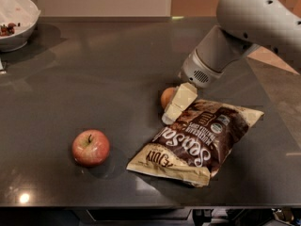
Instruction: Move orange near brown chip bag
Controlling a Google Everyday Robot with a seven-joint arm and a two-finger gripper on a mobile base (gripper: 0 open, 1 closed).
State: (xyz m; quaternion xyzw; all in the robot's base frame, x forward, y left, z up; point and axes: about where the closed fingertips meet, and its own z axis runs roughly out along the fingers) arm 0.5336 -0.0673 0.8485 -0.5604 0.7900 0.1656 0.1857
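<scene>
The orange (166, 97) sits on the dark table, close to the upper left edge of the brown chip bag (200, 140), which lies flat with white script lettering. My gripper (174, 107) reaches down from the upper right on the white arm (244, 27). Its cream-coloured end is right against the orange's right side and hides part of the fruit. It also overlaps the bag's top left corner. It is open and does not hold the orange.
A red-yellow apple (91, 148) with a stem lies at the front left of the table. A white bowl (16, 20) with some food in it stands at the far left corner. The table's front edge (141, 205) runs just below the bag.
</scene>
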